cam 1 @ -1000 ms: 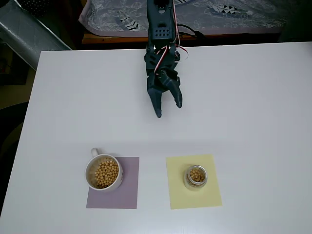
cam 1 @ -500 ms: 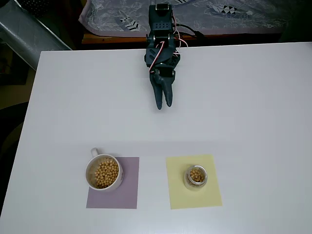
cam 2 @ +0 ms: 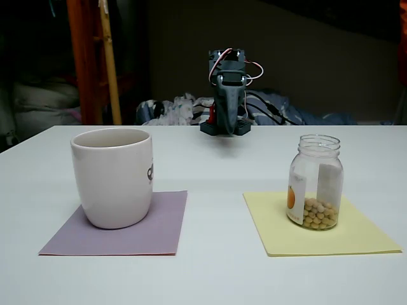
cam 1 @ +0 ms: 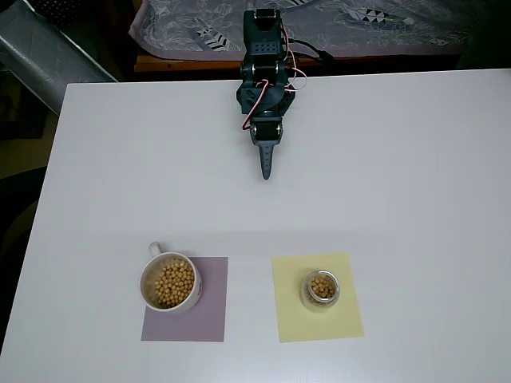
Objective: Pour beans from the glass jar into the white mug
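The white mug (cam 1: 168,282) (cam 2: 113,176) stands upright on a purple mat (cam 1: 206,319), with many tan beans (cam 1: 173,283) inside it in the overhead view. The glass jar (cam 1: 321,290) (cam 2: 316,182) stands upright on a yellow mat (cam 1: 297,319), holding a shallow layer of beans (cam 2: 317,213). My gripper (cam 1: 266,170) (cam 2: 229,114) is shut and holds nothing, far back on the table near the arm's base, well away from both vessels.
The white table (cam 1: 399,183) stretches wide around the two mats. Behind its far edge lies patterned cloth (cam 1: 335,24). A grey padded roll (cam 1: 48,56) sits off the table's upper left corner in the overhead view.
The gripper's fingers have closed from half open to shut, and the arm has drawn back slightly toward its base. Mug and jar have not moved.
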You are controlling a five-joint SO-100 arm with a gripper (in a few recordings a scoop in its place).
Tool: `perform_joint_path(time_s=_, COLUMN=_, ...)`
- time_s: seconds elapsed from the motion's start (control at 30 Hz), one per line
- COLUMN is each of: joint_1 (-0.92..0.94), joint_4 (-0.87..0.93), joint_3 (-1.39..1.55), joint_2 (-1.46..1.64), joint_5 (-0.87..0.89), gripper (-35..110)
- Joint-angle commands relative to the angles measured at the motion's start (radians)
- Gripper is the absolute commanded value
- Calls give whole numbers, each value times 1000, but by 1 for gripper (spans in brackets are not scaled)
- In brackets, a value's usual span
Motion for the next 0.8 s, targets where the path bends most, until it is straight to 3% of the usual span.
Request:
perform_joint_path(time_s=0.0, joint_1=-15, joint_4=21, joint_3=12, joint_2=37, joint_5=-15, gripper=0)
perform_joint_path(time_s=0.77, joint_1=-28, joint_4=21, joint_3=12, joint_2=37, joint_5=-31, gripper=0)
